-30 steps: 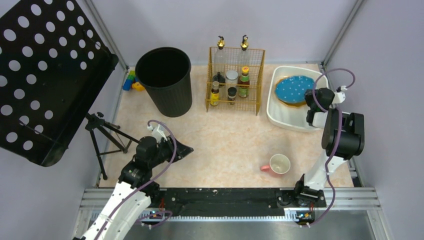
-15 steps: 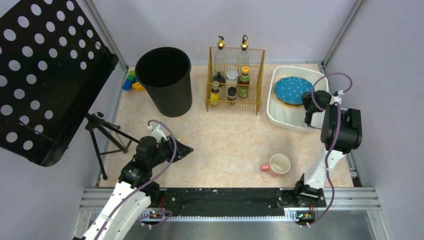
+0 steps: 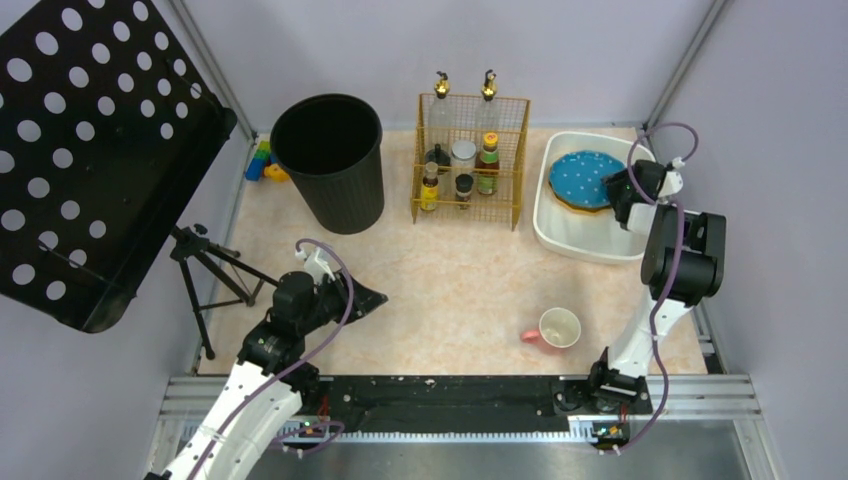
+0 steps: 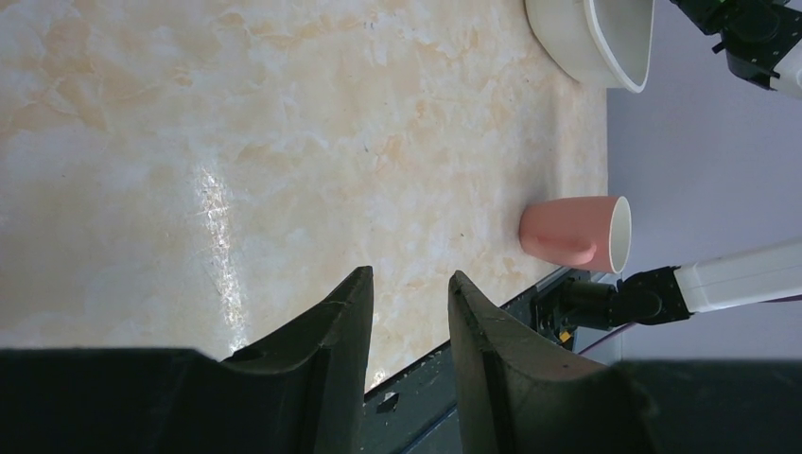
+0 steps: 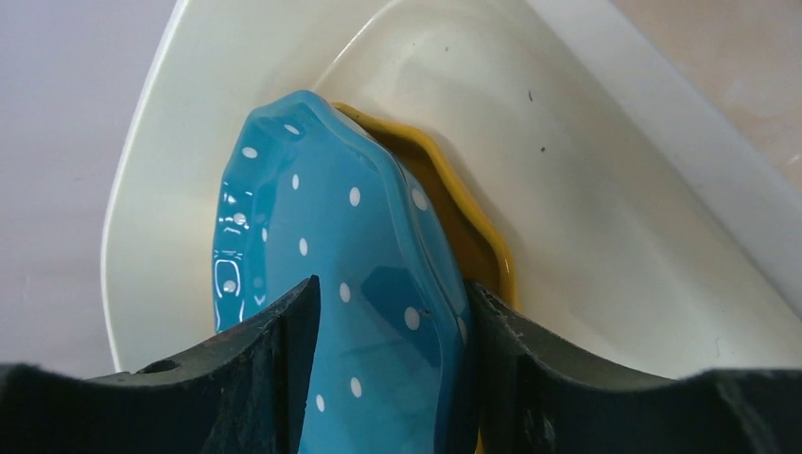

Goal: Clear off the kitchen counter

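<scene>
Kitchen counter (image 3: 460, 280), a pale beige marbled rectangular tabletop in metal rails, lies flat in front of both arm bases. Its long axis runs left to right in the top view.

Left gripper (image 4: 411, 281) hovers low over the near-left part of the counter. Its jaws are a narrow gap apart with nothing between them.

Right gripper (image 5: 391, 288) is at the far right, over the white rectangular plastic tub (image 3: 575, 240). Its jaws straddle the near edge of a blue white-dotted plate (image 5: 322, 246). The jaws are open, not clamped on it. The blue plate rests tilted on a mustard-yellow plate (image 5: 473, 246) inside the tub.

A pink ceramic mug (image 3: 555, 330) stands upright near the front right edge. A black round bin (image 3: 330, 165) is at the back left, and a yellow wire rack (image 3: 505, 205) of bottles at the back centre. The bottle labels are too small to read.
</scene>
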`<state>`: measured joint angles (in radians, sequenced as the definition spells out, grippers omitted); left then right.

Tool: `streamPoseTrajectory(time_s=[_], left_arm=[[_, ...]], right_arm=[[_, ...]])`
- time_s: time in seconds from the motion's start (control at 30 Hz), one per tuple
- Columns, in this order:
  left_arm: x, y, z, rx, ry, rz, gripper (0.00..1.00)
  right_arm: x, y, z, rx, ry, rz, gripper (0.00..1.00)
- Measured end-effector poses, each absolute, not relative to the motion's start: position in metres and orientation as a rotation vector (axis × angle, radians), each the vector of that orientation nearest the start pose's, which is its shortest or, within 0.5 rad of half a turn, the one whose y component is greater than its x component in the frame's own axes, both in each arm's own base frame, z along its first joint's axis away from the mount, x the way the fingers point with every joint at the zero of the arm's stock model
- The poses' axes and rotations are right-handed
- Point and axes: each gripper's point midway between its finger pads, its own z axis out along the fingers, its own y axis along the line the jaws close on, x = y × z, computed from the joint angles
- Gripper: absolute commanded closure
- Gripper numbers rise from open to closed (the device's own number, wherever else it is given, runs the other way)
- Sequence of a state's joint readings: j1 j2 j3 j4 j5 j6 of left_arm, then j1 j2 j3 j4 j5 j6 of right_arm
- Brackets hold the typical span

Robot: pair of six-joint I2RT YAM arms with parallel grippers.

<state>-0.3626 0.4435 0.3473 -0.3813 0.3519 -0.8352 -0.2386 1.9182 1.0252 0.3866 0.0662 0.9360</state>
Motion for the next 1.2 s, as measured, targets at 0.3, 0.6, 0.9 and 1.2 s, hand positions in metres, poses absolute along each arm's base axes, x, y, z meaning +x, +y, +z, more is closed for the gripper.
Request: streamPoseTrajectory(time_s=[0.3, 0.6, 0.9, 1.2], left_arm=[[0.174, -0.165, 0.137, -0.263, 2.174, -1.097, 0.6], [0.171, -0.167, 0.143, -0.241, 2.153, -1.122, 0.6], [0.17, -0.166, 0.152, -0.223, 2.107, -1.135, 0.59], [0.169, -0.166, 0.152, -0.222, 2.107, -1.136, 0.59]], right_arm=[[0.51, -0.103, 0.071, 1.109, 1.922, 0.248, 0.43], [0.502, -0.098, 0.07, 1.028, 2.053, 0.211, 0.43], [0.496, -0.092, 0.064, 1.018, 2.088, 0.231, 0.44], [0.492, -0.086, 0.058, 1.006, 2.103, 0.267, 0.44]])
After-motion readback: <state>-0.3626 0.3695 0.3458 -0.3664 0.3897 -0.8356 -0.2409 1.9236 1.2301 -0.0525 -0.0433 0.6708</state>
